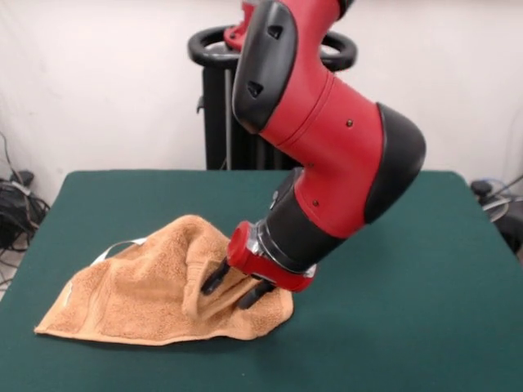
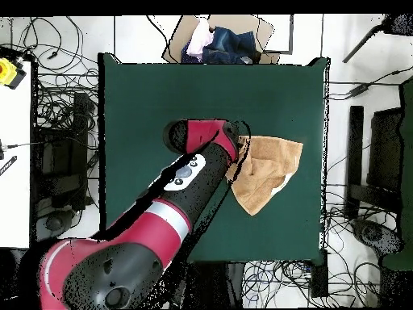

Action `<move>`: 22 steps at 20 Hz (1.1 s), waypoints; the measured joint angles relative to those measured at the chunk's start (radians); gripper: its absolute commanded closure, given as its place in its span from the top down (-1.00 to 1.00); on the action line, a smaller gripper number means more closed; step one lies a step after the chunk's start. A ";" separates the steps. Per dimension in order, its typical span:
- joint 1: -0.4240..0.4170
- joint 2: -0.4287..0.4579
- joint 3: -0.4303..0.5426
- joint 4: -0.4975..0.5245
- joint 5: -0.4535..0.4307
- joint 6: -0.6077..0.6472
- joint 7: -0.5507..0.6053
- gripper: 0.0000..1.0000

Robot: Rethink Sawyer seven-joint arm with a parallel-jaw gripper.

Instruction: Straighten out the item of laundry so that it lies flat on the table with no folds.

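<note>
On the green table (image 1: 458,269) I count one towel (image 1: 139,298), one red-and-black arm (image 1: 327,139) and one gripper (image 1: 237,287). My two black fingers (image 1: 215,279) stand slightly apart, their tips pressed into a raised ridge of the crumpled orange-tan cloth, which seems pinched between them. From the front, the towel spreads leftward from the jaws toward the near edge, still folded

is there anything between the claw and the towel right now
No. In the front view the claw is pressed straight into a raised fold of the towel, with nothing between them. The overhead view agrees, though the arm covers the contact itself.
</note>
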 measured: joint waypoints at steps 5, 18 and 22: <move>-0.005 -0.008 0.004 0.000 0.019 0.000 0.000 1.00; -0.113 -0.162 0.177 0.050 0.127 -0.037 0.000 1.00; -0.181 -0.229 0.281 0.093 0.158 -0.084 0.000 1.00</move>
